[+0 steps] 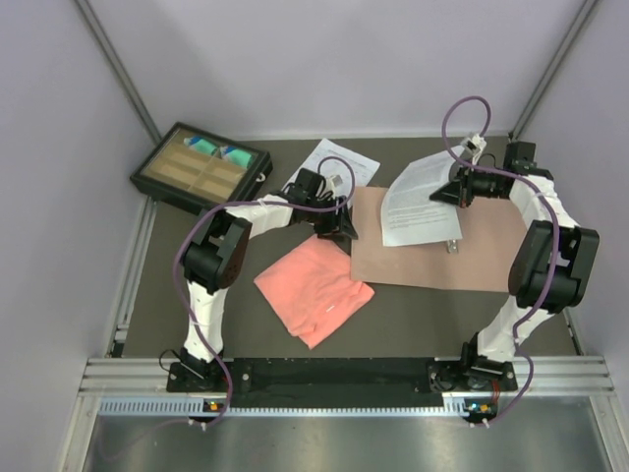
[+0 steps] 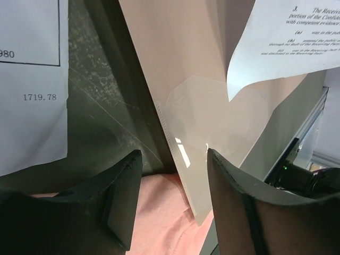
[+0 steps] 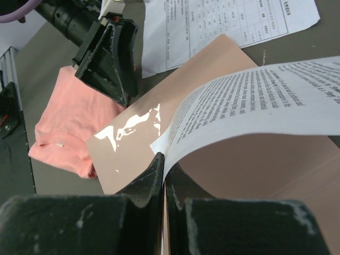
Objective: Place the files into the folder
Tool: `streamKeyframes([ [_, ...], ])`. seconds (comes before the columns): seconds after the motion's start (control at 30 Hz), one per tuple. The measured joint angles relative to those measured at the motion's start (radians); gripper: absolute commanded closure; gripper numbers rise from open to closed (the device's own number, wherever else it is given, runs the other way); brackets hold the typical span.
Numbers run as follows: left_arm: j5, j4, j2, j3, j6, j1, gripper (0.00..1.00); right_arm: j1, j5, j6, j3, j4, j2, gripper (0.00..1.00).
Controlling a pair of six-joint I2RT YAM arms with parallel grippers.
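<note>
Text sheet [image 3: 255, 101] — pinched in right claw [image 3: 163, 162] — arches over folder [image 3: 239, 164].

Pink cloth and a compartment tray out on the dark table.
A salmon-pink cloth [image 1: 314, 288] lies folded and slightly rumpled on the dark grey table [image 1: 423, 315], near the middle, towards the front. Over at the far left corner sits a black tray [image 1: 187, 200], set at an angle, with brown compartments and teal bits [image 1: 208, 146] tucked in the far ones. Silver rails [image 1: 118, 379] run along the near edge, pale walls [image 1: 344, 59] all round.
</note>
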Motion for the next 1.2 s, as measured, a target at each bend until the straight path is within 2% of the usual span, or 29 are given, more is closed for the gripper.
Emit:
streamKeyframes([
  [0.4,0.047,0.040,0.022,0.000,-0.041,-0.009,0.46,0.005,-0.062,-0.076,0.026,-0.151,0.003,1.00],
  [0.87,0.072,0.080,0.031,0.000,-0.074,-0.014,0.53,0.016,0.172,0.171,0.002,-0.053,0.063,1.00],
  [1.2,0.082,0.098,0.031,0.000,-0.086,-0.014,0.55,0.061,0.264,0.290,-0.066,0.006,0.098,0.99],
])
